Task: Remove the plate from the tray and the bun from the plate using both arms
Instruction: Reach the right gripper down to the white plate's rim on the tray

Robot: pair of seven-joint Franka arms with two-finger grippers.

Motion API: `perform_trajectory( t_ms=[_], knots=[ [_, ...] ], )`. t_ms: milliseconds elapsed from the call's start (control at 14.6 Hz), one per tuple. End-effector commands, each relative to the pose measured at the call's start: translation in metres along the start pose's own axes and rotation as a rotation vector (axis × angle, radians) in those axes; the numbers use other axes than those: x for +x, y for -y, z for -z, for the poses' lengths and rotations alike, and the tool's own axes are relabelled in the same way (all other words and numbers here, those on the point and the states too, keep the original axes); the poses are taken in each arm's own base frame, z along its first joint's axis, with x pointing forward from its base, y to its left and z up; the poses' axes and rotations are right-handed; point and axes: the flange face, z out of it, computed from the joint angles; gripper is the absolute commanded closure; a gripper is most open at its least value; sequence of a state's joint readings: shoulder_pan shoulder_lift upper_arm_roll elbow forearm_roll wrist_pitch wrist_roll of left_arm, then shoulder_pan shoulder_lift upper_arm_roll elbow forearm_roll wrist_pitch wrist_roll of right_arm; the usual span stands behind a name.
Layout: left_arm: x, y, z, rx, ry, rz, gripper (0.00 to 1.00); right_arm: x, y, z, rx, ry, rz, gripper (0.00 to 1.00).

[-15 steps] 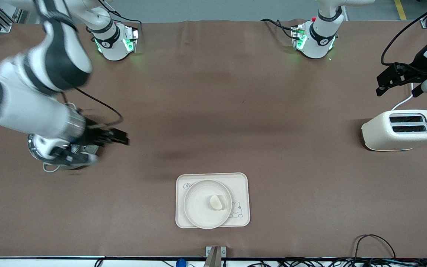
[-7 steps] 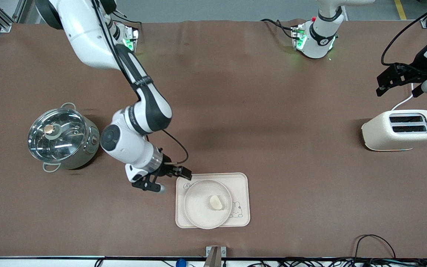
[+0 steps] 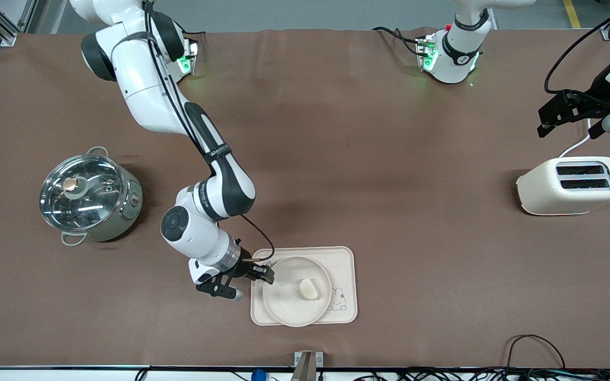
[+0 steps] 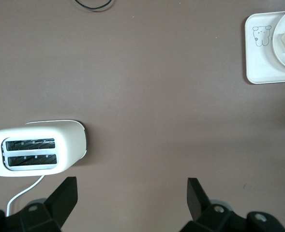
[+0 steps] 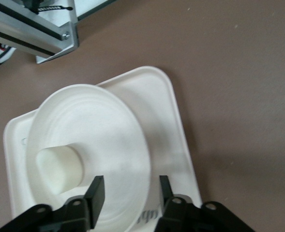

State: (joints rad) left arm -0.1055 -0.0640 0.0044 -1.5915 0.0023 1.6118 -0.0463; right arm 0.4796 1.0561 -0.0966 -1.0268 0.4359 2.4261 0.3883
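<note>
We see the right end effector (image 3: 263,274) low over the plate (image 3: 289,304) rim, fingers apart. The bun (image 3: 308,289) lies in the plate, just beside these fingers. The plate sits on the tray (image 3: 344,259). The left end effector (image 3: 567,114) waits, fingers apart, above the toaster (image 3: 572,185).

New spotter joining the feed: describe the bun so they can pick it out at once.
Find the cream rectangular tray with a rabbit drawing, near the front camera's table edge. On it sits a round plate, with the open right gripper at its rim. The bun is the small pale lump on the plate.
</note>
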Motion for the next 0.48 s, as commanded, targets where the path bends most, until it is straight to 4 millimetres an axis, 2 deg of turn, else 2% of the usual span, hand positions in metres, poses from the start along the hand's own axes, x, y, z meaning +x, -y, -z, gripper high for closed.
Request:
perform_trajectory(
  t_ms=[0, 411],
  knots=[
    [0.001, 0.001, 0.004, -0.013, 0.003, -0.018, 0.00, 0.004, 0.000, -0.009, -0.023, -0.060, 0.061, 0.49],
    [0.001, 0.001, 0.004, -0.011, 0.005, -0.018, 0.00, -0.003, -0.009, -0.045, -0.023, -0.076, 0.066, 0.60]
  ],
)
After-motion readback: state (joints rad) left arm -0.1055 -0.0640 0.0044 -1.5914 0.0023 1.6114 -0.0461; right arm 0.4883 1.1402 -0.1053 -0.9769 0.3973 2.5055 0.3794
